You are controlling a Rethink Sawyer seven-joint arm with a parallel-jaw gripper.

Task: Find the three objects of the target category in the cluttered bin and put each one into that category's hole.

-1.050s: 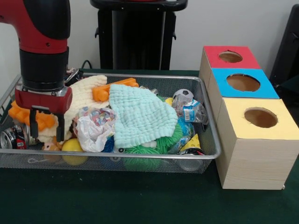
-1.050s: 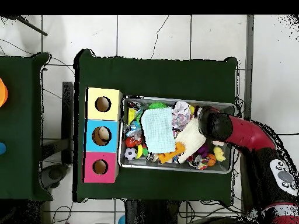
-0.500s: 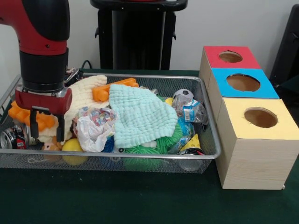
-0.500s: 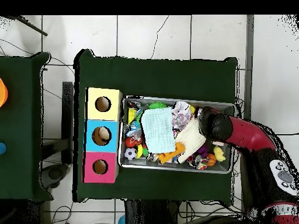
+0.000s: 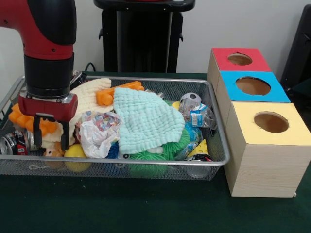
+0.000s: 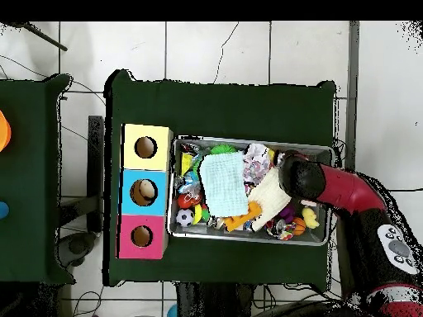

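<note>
Over the bin's (image 5: 221, 145) left end in the front view, your tool (image 5: 50, 145) is hanging open and empty, fingers straddling the cream cloth (image 5: 87, 99) beside the orange toy (image 5: 43, 125).

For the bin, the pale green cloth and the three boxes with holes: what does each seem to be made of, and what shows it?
Bin: metal wire mesh, see-through grid with a shiny rim. Pale green cloth: soft woven fabric, puckered texture, folds. Boxes: probably wood or wood-look board, grain on the sides, matte coloured tops.
</note>
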